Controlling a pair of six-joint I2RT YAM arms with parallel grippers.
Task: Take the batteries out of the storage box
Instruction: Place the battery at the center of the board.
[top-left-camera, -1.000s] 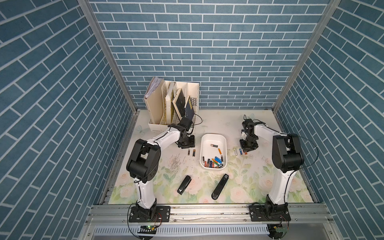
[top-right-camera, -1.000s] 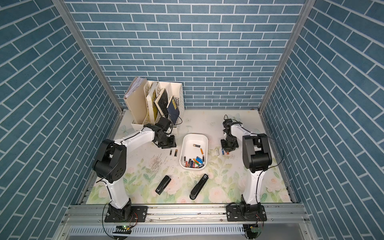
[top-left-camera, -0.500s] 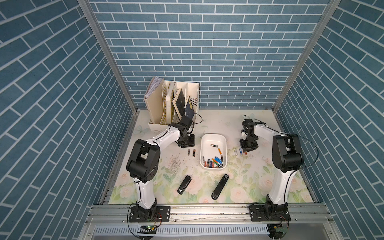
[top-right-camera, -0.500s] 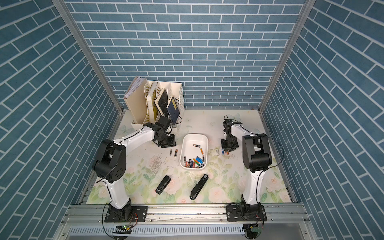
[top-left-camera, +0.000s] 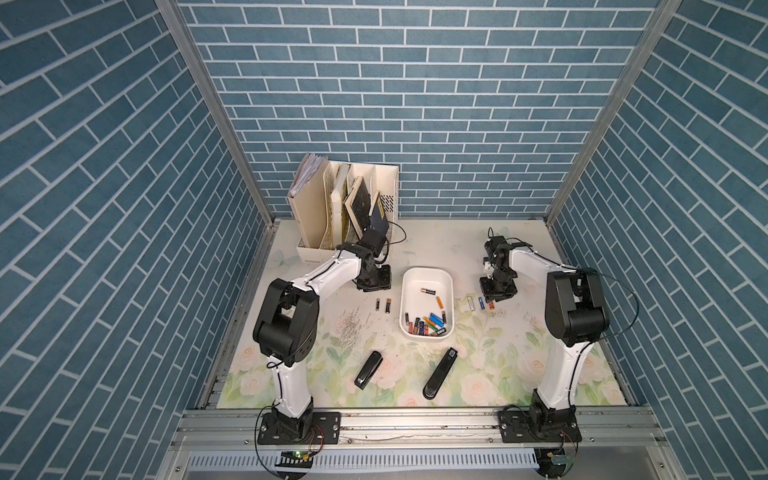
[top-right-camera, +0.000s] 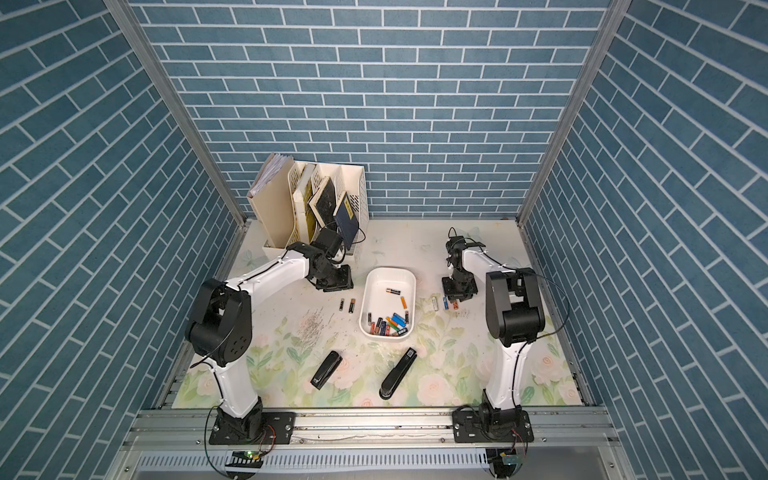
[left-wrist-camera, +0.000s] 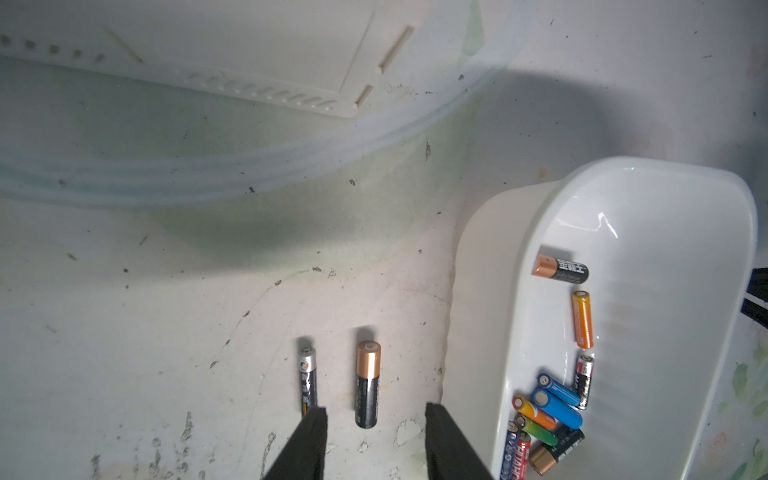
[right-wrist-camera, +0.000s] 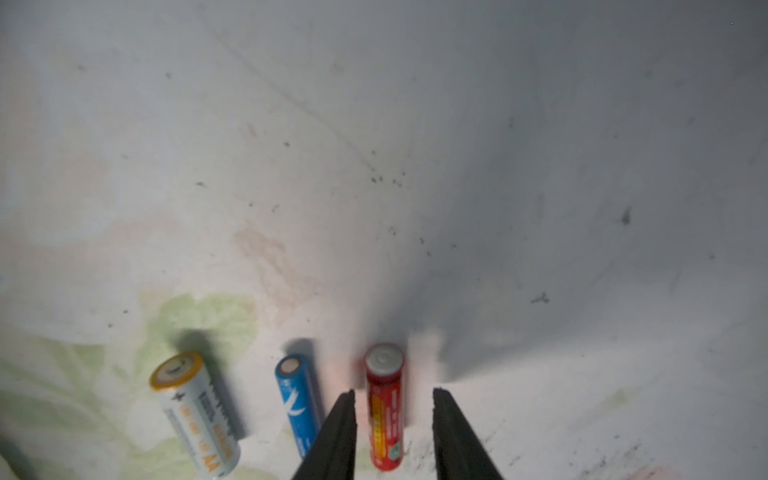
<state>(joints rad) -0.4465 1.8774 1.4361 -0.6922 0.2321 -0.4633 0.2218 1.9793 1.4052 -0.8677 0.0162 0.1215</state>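
Note:
The white storage box (top-left-camera: 427, 271) (top-right-camera: 392, 270) sits mid-table in both top views. Several batteries (top-left-camera: 428, 326) lie inside it, most of them at its near end. Two batteries (top-left-camera: 383, 305) lie on the mat to its left and three (top-left-camera: 480, 302) to its right. My left gripper (left-wrist-camera: 376, 411) is open, and a black-and-copper battery (left-wrist-camera: 368, 384) lies on the mat below its raised fingers, beside the box wall (left-wrist-camera: 478, 291). My right gripper (right-wrist-camera: 394, 392) is open, with a gap on each side of the red battery (right-wrist-camera: 384, 407) lying between its fingers. A blue battery (right-wrist-camera: 296, 399) and a white one (right-wrist-camera: 195, 411) lie alongside.
A cream file organizer (top-left-camera: 345, 208) with books stands at the back left, close behind my left arm. Two black staplers (top-left-camera: 368, 370) (top-left-camera: 440, 372) lie near the front edge. Dark specks and smudges are scattered left of the box. Brick walls enclose three sides.
The right gripper's jaws have spread a little around the red battery. The left gripper has risen a little.

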